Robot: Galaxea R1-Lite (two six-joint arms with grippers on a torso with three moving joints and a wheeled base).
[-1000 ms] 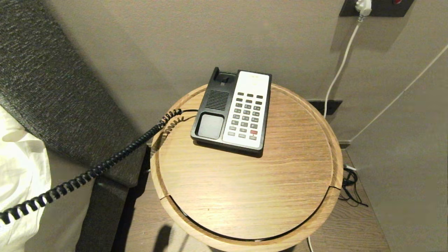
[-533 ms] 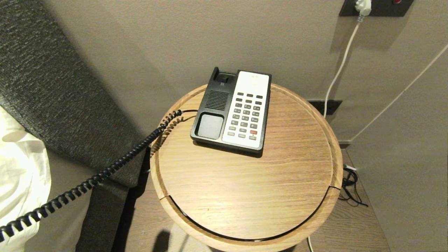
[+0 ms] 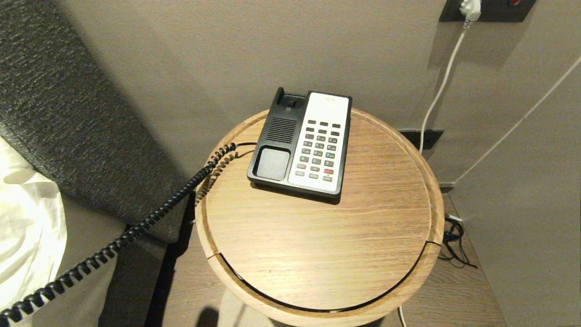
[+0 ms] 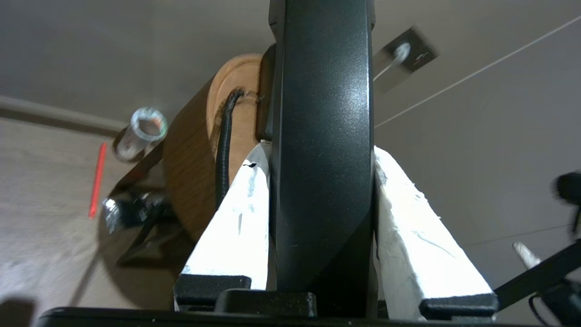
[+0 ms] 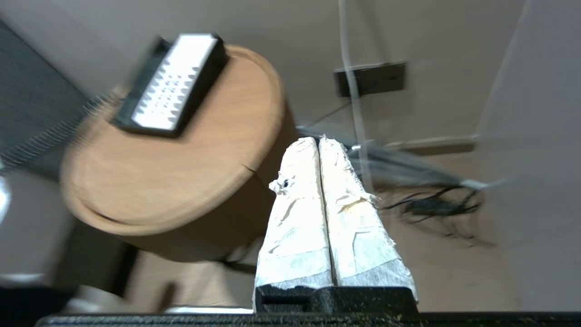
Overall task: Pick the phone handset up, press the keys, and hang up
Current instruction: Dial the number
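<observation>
My left fingers [image 4: 254,213] clamped the glossy black plastic handset [image 4: 324,159] off the bench; right fingers [image 5: 336,190] pressed together.

Left gripper [image 4: 320,154] fingers clamped – right gripper [image 5: 319,143] fingers pressed together.

Head camera looks down on the round table [image 3: 317,254]; both wrist cameras view it from beside.
</observation>
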